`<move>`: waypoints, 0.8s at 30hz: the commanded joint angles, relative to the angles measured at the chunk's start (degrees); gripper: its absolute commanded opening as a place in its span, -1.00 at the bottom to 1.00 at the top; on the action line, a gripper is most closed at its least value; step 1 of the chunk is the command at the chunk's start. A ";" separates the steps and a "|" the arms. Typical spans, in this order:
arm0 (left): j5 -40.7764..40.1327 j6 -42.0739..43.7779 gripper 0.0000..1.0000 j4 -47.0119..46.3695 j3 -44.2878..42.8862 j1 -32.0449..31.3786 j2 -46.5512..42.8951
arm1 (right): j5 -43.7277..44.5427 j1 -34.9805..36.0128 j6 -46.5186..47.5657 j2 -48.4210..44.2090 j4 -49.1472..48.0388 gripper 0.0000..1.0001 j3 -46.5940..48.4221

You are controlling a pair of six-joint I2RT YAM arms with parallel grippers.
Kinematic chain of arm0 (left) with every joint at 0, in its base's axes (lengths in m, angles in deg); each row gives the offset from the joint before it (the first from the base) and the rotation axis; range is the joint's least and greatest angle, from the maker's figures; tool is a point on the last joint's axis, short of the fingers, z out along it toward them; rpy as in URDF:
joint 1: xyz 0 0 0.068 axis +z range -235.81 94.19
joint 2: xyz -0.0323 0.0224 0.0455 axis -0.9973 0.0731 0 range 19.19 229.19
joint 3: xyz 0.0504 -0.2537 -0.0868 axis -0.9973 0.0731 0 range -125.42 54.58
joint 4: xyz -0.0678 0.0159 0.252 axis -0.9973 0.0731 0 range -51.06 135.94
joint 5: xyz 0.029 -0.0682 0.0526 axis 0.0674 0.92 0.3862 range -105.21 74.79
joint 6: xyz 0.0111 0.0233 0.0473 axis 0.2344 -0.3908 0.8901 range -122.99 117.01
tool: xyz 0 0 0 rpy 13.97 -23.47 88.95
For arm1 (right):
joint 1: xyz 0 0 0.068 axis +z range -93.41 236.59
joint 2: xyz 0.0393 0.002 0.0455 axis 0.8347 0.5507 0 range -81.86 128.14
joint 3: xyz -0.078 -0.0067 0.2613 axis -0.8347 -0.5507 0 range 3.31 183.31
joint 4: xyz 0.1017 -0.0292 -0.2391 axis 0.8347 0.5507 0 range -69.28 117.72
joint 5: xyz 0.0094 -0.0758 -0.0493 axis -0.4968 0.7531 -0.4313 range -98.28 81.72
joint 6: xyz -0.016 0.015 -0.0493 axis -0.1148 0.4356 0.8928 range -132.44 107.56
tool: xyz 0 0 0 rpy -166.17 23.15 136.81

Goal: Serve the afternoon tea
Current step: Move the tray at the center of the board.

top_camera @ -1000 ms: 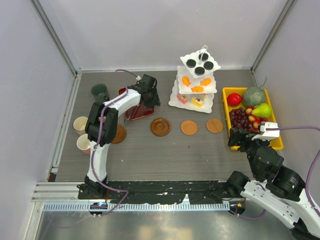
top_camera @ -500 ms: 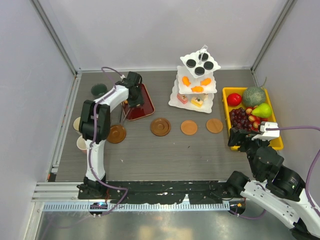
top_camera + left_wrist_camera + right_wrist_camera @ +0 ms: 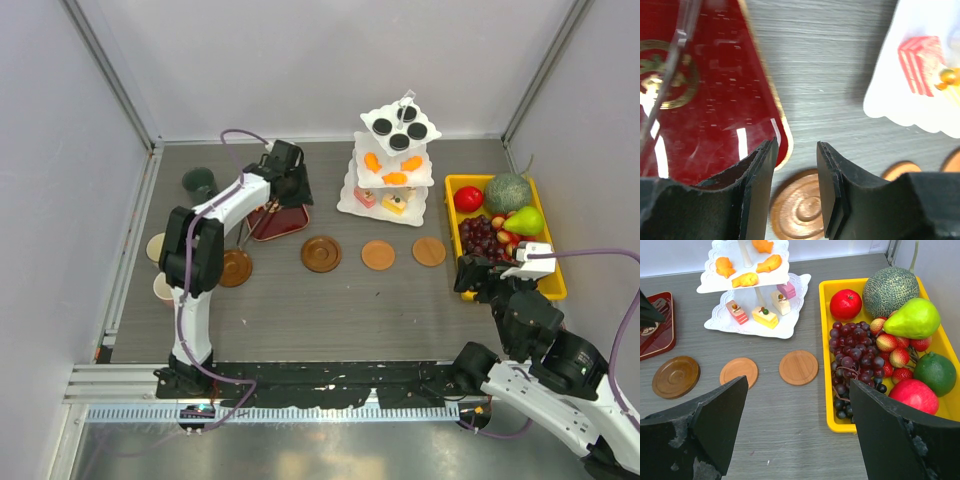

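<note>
Mugs — far-left edge of counter, green one rearmost. Left gripper — half spread, empty, over corner of red tray. Coasters — row of four, mid-counter. Stand — rear centre, sweets on three tiers. Right gripper — wide apart, empty, beside fruit tray.

The white three-tier stand sits far and right of centre, black round sweets on its top tier, orange sweets on the tier below. Just right lies the yellow fruit tray, the right gripper at its near left corner. Brown coasters line the middle. The left gripper hovers over the dark red tray, a dark green mug to its left
</note>
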 commanded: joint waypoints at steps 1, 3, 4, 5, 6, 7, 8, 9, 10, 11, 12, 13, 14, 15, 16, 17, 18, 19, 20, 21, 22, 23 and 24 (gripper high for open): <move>5.35 -1.91 -0.10 -2.85 -4.37 -1.83 1.83 | 1.57 -0.06 0.55 0.87 -2.35 0.78 -0.06; 6.84 -2.52 -0.10 -2.32 -5.86 -2.18 4.12 | 1.57 0.02 0.55 0.96 -2.26 0.78 -0.06; 7.19 -2.79 -0.10 -1.62 -6.74 -2.18 5.43 | 1.48 -0.06 0.55 0.96 -2.26 0.78 0.02; 7.37 -3.05 -0.10 -0.49 -7.79 -2.18 6.58 | 1.48 0.02 0.46 0.96 -2.35 0.78 -0.06; 7.29 -2.79 -0.10 0.74 -8.94 -2.18 7.72 | 1.48 -0.06 0.55 0.87 -2.26 0.78 0.02; 7.11 -2.44 -0.10 1.80 -9.73 -2.18 8.69 | 1.39 -0.06 0.46 0.96 -2.26 0.78 -0.06; 6.24 -2.00 -0.10 3.20 -10.61 -2.18 9.57 | 1.39 -0.15 0.46 0.87 -2.17 0.78 -0.06; 5.36 -1.56 -0.10 5.22 -11.40 -2.09 10.45 | 1.39 -0.06 0.37 0.96 -2.17 0.78 -0.06; 4.05 -0.86 -0.10 6.54 -12.28 -2.09 11.24 | 1.39 -0.15 0.37 0.96 -2.17 0.78 -0.15; 2.64 -0.42 -0.10 7.95 -13.16 -1.92 11.51 | 1.39 -0.06 0.46 0.96 -2.26 0.78 -0.06; 1.84 -0.07 -0.10 8.57 -13.34 -1.66 11.77 | 1.39 -0.15 0.46 1.05 -2.26 0.78 -0.06; 1.14 0.20 -0.10 9.01 -13.34 -1.39 11.77 | 1.30 -0.06 0.46 0.96 -2.17 0.78 -0.06; 0.61 0.37 -0.10 9.36 -13.26 -1.04 11.69 | 1.22 -0.06 0.46 1.05 -2.17 0.78 -0.06; 0.34 0.63 -0.10 9.80 -13.25 -0.69 11.51 | 1.21 -0.15 0.37 1.05 -2.17 0.78 -0.06; -1.40 0.99 -0.10 10.24 -13.08 -0.25 11.51 | 1.21 -0.06 0.37 1.05 -2.26 0.78 -0.06; -1.94 1.42 -0.10 10.60 -13.17 0.19 11.34 | 1.21 -0.06 0.28 1.05 -2.17 0.78 -0.06; -2.47 1.86 -0.10 11.03 -13.34 0.63 11.33 | 1.30 -0.06 0.28 1.05 -2.26 0.78 -0.06; -3.08 2.22 -0.10 11.47 -13.60 0.98 11.33 | 1.22 -0.06 0.37 0.96 -2.26 0.78 0.02; -3.70 2.57 -0.10 11.91 -13.61 1.50 11.33 | 1.13 -0.06 0.20 1.05 -2.17 0.78 -0.06; -4.40 3.01 -0.10 12.35 -13.87 2.03 11.33 | 1.21 -0.06 0.28 0.96 -2.26 0.78 -0.06; -4.58 3.27 -0.10 12.62 -13.96 2.56 11.25 | 1.13 -0.06 0.28 0.96 -2.17 0.78 -0.06; -4.49 3.45 -0.09 12.79 -13.96 3.00 11.07 | 1.04 -0.06 0.28 0.87 -2.17 0.78 -0.06; -4.41 3.97 -0.05 12.80 -14.13 3.35 10.64 | 1.13 -0.06 0.20 0.87 -2.17 0.78 -0.06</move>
